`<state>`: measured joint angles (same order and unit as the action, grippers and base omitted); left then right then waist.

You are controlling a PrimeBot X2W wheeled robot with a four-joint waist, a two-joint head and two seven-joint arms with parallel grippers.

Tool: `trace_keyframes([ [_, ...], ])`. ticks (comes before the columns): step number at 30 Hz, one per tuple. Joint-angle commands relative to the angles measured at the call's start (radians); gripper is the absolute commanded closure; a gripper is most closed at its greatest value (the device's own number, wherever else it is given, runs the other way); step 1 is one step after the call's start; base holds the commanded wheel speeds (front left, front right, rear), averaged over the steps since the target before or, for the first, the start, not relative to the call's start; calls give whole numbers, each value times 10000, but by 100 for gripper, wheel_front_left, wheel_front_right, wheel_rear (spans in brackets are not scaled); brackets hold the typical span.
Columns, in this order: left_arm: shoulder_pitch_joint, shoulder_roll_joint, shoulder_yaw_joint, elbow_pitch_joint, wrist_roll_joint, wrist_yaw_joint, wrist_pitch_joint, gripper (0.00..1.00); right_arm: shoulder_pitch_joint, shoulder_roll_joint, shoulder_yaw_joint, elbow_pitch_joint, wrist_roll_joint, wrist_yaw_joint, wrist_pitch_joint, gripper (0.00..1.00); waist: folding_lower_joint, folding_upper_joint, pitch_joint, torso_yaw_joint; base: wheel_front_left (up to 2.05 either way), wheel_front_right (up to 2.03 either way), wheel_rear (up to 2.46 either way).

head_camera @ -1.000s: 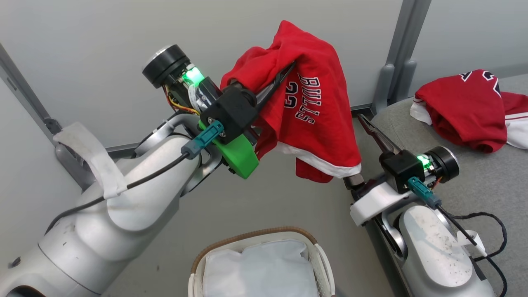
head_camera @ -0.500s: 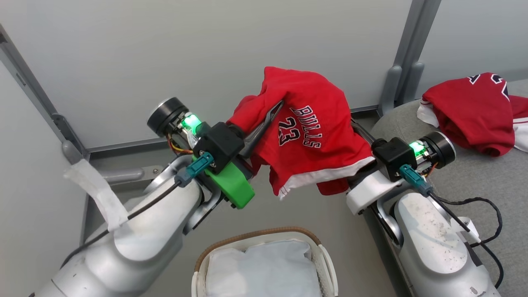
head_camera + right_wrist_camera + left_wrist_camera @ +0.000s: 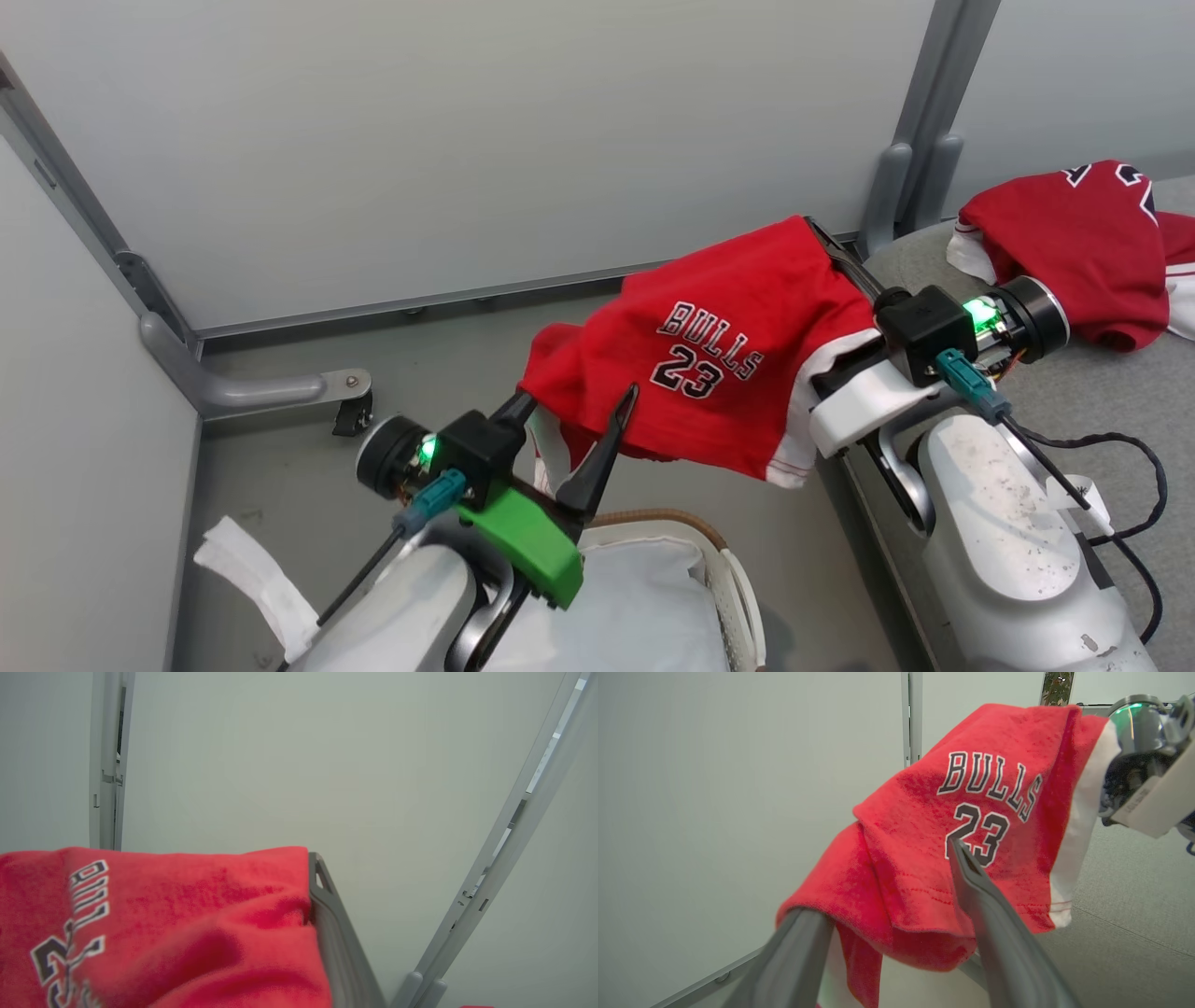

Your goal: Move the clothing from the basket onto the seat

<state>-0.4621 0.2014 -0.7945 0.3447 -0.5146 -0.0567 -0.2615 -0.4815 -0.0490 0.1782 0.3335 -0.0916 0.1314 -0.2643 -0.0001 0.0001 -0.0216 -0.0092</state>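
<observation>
Jersey (image 3: 709,317) draped across | left end effector (image 3: 579,401) splayed open | right end effector (image 3: 826,247) cloth-hidden (grip unclear) | basket (image 3: 653,516) beneath

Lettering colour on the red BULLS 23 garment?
Dark letters outlined in white on the red white-trimmed garment; clearest in the left wrist view.

The nearer garment (image 3: 719,364) is bright red with white trim and dark, white-edged "BULLS 23" lettering. The farther garment (image 3: 1074,243) is red and white. The couch (image 3: 1120,373) is grey. The basket (image 3: 738,597) is white with a brown woven rim.
</observation>
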Motion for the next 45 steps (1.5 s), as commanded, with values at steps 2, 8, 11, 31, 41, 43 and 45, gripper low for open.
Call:
trace_keyframes([
  [2, 622, -114, 312, 188, 238, -153, -45, 0, -48, -31, -119, 1, -61, -14, -1, 100, 1, -1, 35, -26, 0, 0, 0],
  [8, 1658, -518, 1126, 326, 776, -398, -43, 0, 204, -29, -511, 2, -246, -14, -1, 100, 1, -1, 107, -68, 0, 0, 0],
  [11, 2085, -742, 1526, 260, 1115, -488, -42, 0, 336, -30, -762, -12, -270, -14, -1, 100, 1, -1, 126, -90, 0, 0, 0],
  [31, 2840, -1404, 2271, -104, 2094, -751, -44, 0, 668, -31, -1503, -217, -310, -14, -3, 100, 1, -1, 480, -809, 0, 0, 0],
  [41, 2310, -1373, 2224, -428, 2335, -754, -44, 0, 424, -27, -1633, -398, -416, -14, -1, 100, 1, -1, 1489, -2659, 0, 0, 0],
  [43, 2192, -1344, 2161, -471, 2397, -755, -44, 0, 397, -25, -1707, -446, -393, -14, -1, 100, 1, -1, 1699, -3007, 0, 0, 0],
  [45, 2059, -1299, 2094, -515, 2425, -755, -44, 0, 390, -25, -1769, -486, -350, -14, -1, 100, 1, -1, 1909, -3342, 0, 0, 0],
])
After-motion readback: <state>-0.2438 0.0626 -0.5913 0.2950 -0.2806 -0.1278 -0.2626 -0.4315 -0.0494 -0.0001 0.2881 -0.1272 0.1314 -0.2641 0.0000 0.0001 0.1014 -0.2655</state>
